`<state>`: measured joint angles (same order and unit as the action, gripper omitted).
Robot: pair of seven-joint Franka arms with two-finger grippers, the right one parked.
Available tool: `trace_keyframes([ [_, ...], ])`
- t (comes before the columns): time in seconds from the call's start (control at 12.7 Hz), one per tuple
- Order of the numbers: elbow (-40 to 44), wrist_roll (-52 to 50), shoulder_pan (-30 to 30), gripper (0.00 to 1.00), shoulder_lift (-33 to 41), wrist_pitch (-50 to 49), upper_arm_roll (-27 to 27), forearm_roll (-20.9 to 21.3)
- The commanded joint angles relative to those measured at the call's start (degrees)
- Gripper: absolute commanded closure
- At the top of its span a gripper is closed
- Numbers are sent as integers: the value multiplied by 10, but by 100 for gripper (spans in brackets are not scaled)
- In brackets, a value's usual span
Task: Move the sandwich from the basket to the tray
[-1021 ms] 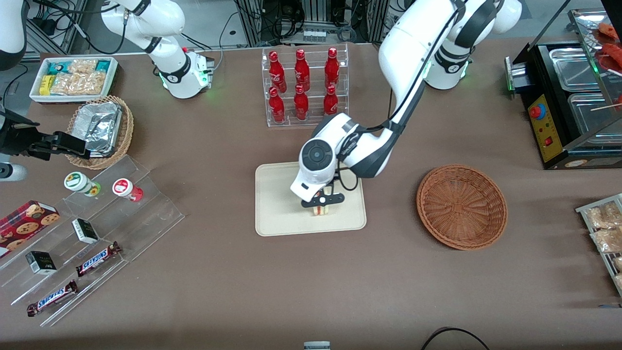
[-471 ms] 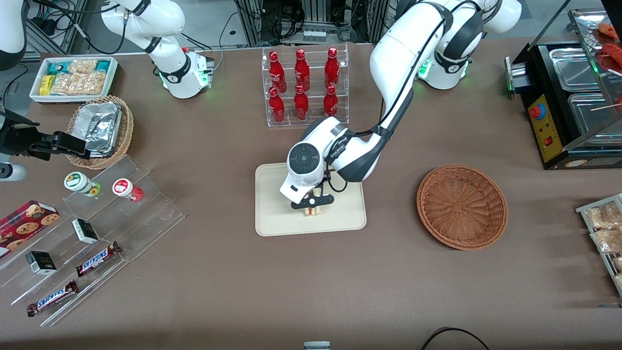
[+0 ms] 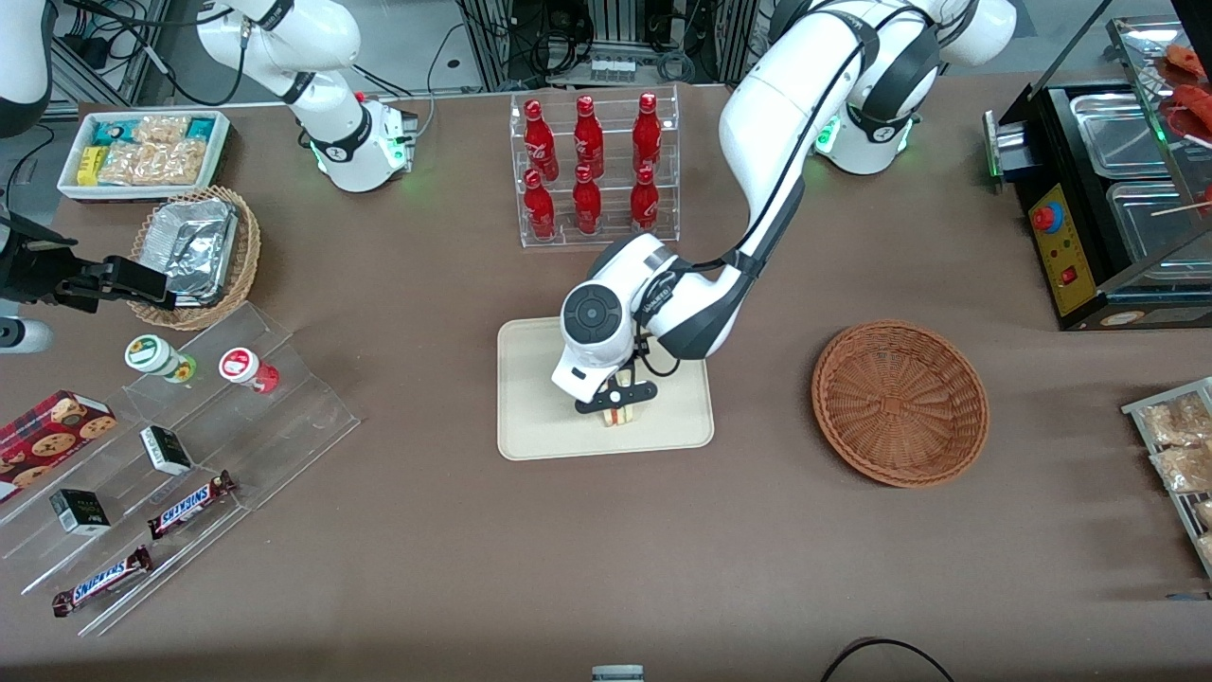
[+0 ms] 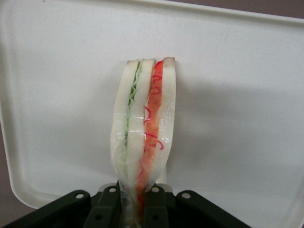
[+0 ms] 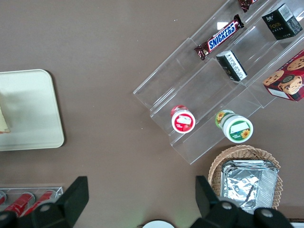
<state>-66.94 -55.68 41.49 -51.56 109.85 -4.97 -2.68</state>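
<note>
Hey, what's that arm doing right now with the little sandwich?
Left gripper shut on the triangular white-bread sandwich, over the cream rectangular tray. Round reddish-brown wicker basket empty. Nothing in the way.

Hand [image 4: 137,209] clamped on the sandwich [image 4: 142,133] — upright, edge-on — over the tray [image 4: 237,95].

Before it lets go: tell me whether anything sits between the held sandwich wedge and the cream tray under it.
Nothing visible does. The gripper is shut on the white-bread triangular sandwich directly over the flat cream-beige plastic tray, and the tray surface around it is bare.
</note>
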Motion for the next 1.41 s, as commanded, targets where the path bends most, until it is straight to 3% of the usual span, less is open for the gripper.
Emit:
trace_keyframes([
  [0.0,24,-22,10,96,-13,1,5,11],
  [0.08,24,-22,10,35,-12,0,4,11],
  [0.16,24,-22,10,1,-11,0,4,11],
  [0.79,23,-10,-4,0,92,-100,5,8],
  [1.1,13,112,-46,0,148,-182,6,15],
  [1.34,-61,218,-94,0,203,-179,3,20],
])
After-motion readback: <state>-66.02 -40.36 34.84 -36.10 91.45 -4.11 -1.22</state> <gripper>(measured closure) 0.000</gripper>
